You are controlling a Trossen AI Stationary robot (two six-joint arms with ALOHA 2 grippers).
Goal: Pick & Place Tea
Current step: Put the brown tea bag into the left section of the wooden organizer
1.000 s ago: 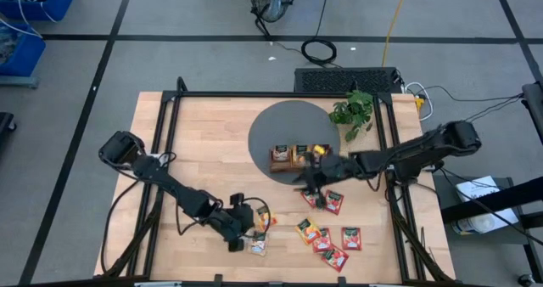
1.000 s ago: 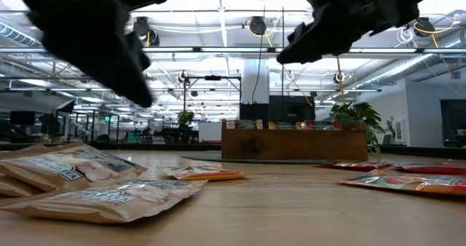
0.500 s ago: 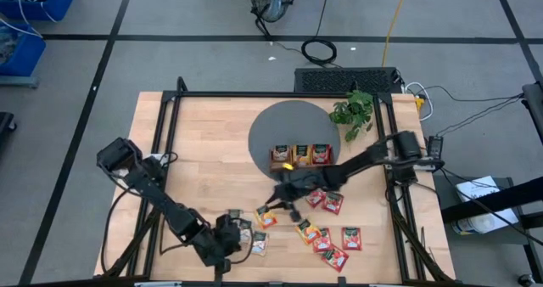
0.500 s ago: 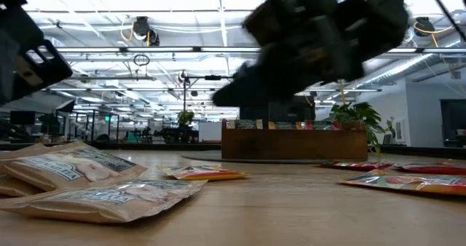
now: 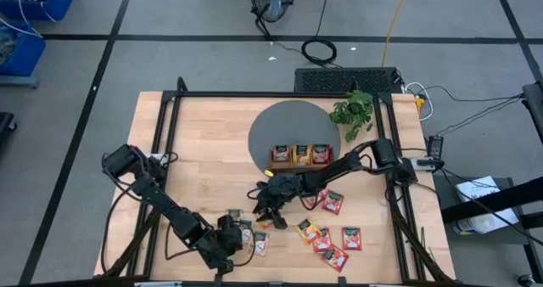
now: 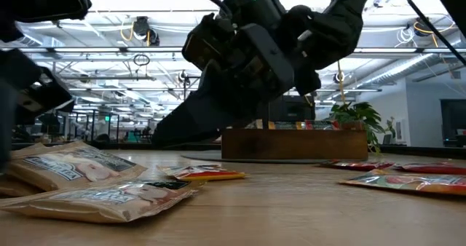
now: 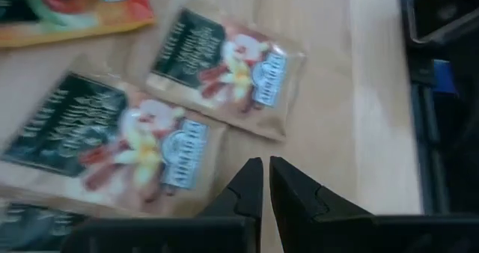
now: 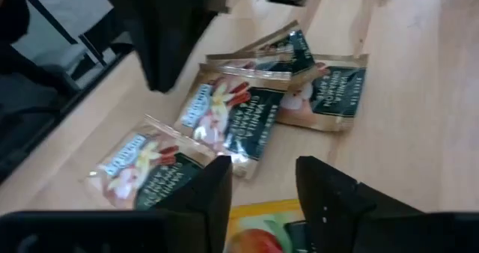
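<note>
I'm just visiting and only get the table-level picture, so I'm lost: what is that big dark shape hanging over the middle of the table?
Observer: That's the right gripper, reaching across from the right arm toward the table's front.
Operator: Is it holding anything?
Observer: No. Its wrist camera shows the fingers apart and empty, above an orange sachet.
Operator: And the other arm?
Observer: The left gripper is shut and empty, right beside the pale sachets.
</note>
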